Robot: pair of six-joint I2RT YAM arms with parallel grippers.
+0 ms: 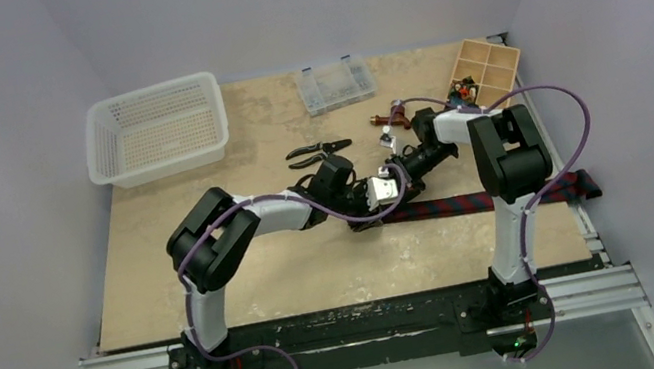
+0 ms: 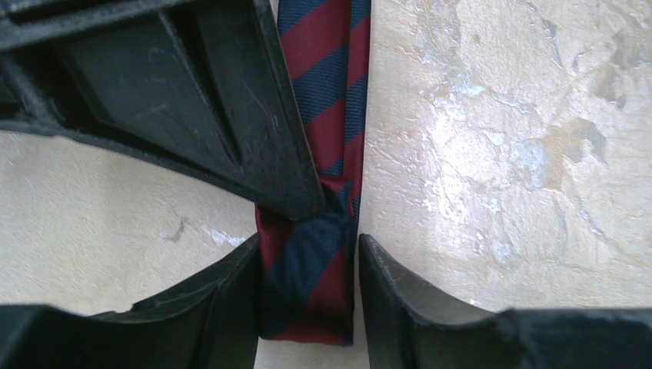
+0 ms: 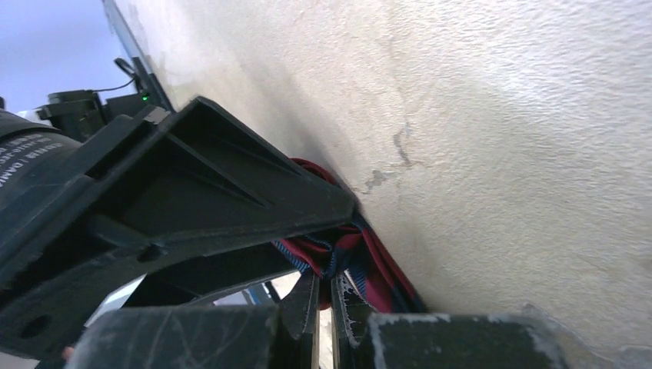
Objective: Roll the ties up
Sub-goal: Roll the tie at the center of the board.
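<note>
One tie (image 1: 488, 199), navy with dark red stripes, lies as a flat strip across the table's right half, and its far end reaches the right edge. My left gripper (image 1: 375, 204) is at the strip's left end. In the left wrist view its fingers (image 2: 231, 307) are open on both sides of the tie's (image 2: 323, 100) folded end. My right gripper (image 1: 391, 185) meets it from the right. One of its fingers (image 2: 231, 115) comes down onto the fold. In the right wrist view my right gripper (image 3: 324, 283) is shut, pinching bunched fabric of the tie (image 3: 369, 261).
A white basket (image 1: 156, 128) stands at the back left, a clear plastic box (image 1: 336, 84) at the back middle, and a wooden compartment box (image 1: 486, 70) at the back right. Black-handled pliers (image 1: 317, 153) lie just behind the two grippers.
</note>
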